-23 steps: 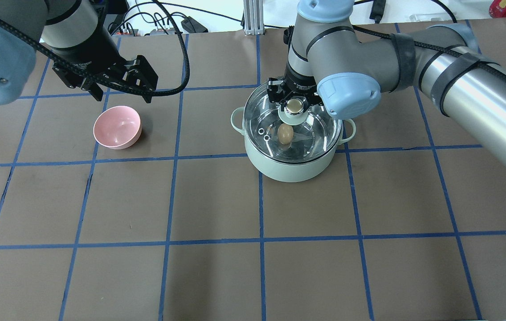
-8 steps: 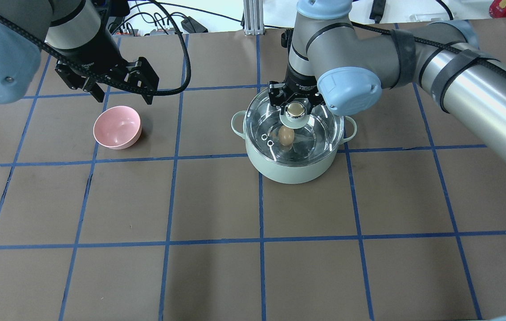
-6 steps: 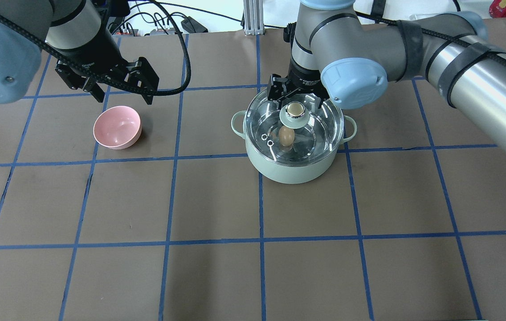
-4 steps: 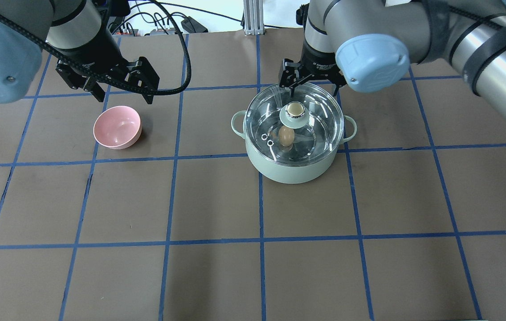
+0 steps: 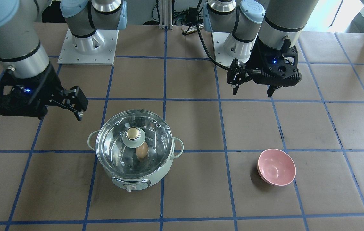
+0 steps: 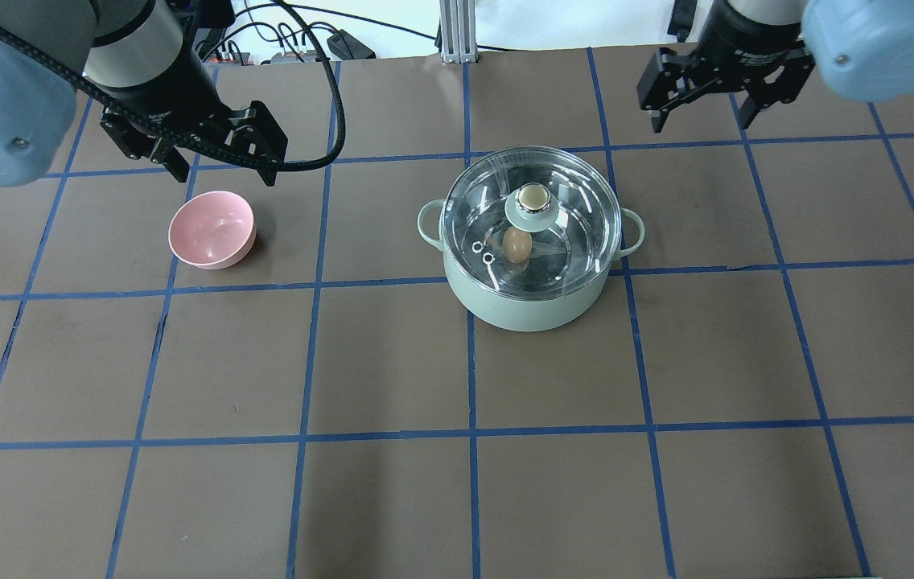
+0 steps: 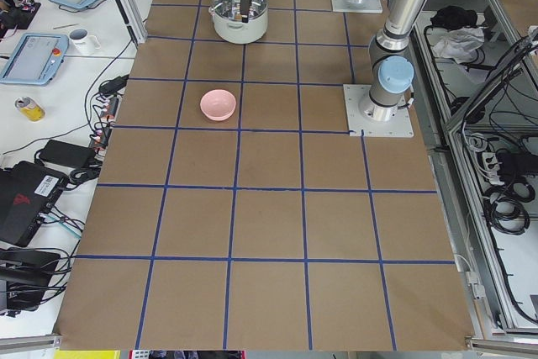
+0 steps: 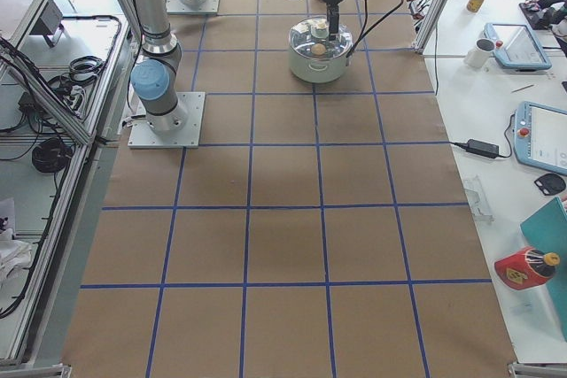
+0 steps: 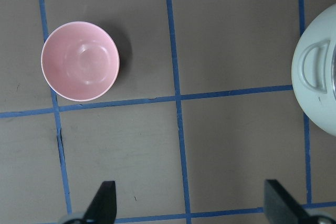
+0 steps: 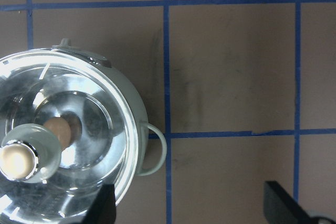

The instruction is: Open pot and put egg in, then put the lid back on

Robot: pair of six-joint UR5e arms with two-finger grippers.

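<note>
The pot [image 6: 533, 310] stands on the table [image 6: 393, 362]. The lid [image 6: 578, 201] sits on the pot, closing it, and the egg [image 6: 516, 244] lies inside the pot under the lid. The bowl [image 6: 212, 229] stands on the table well apart to the pot's left. The left gripper [image 6: 226, 178] hangs above the table near the bowl, on the pot's left; the right gripper [image 6: 701, 125] hangs apart from the pot, on its right

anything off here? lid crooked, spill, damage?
Nothing stands out. The lid sits level on the pot with the egg inside. The pink bowl is upright and empty. The left gripper and right gripper are open, clear of everything.
</note>
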